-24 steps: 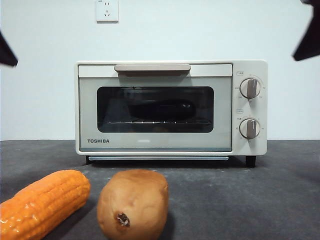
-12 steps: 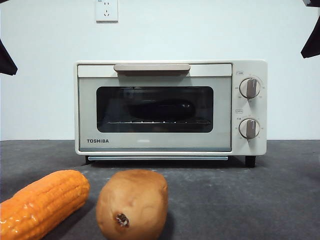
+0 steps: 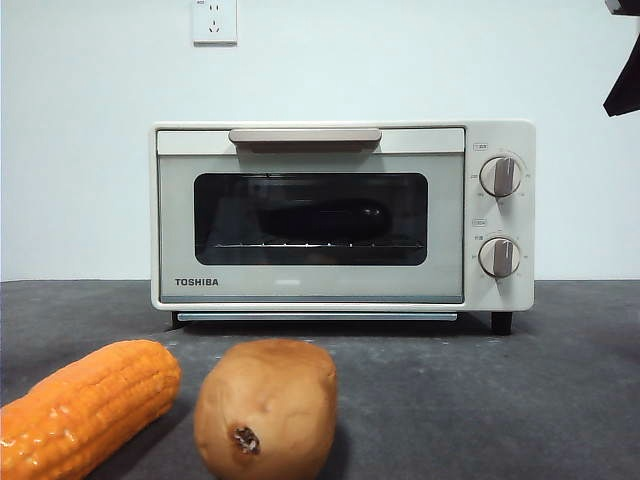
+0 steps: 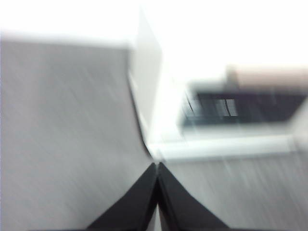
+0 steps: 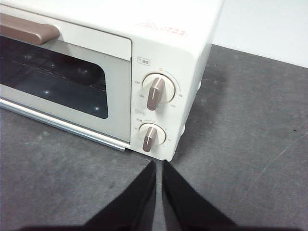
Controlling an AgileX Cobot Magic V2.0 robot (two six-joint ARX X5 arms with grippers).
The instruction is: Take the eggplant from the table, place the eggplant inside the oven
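Observation:
The cream Toshiba oven (image 3: 300,285) stands at the back of the dark grey table (image 3: 450,400) with its door closed. Through the glass, the dark purple eggplant (image 3: 318,218) lies on the wire rack inside. My left gripper (image 4: 157,166) is shut and holds nothing; its view is blurred and faces the oven's (image 4: 144,72) left side from a distance. My right gripper (image 5: 159,163) is shut and empty above the table, in front of the oven's knob corner (image 5: 154,91). In the front view only a black arm tip (image 3: 625,85) shows at the top right.
An orange corn cob (image 3: 85,405) and a brown potato (image 3: 265,408) lie near the front of the table. A wall socket (image 3: 215,20) sits high on the white wall.
The black arm tip at the top left has drawn out of the front view. The tip at the top right has pulled further toward the edge. The oven and the eggplant have not moved.

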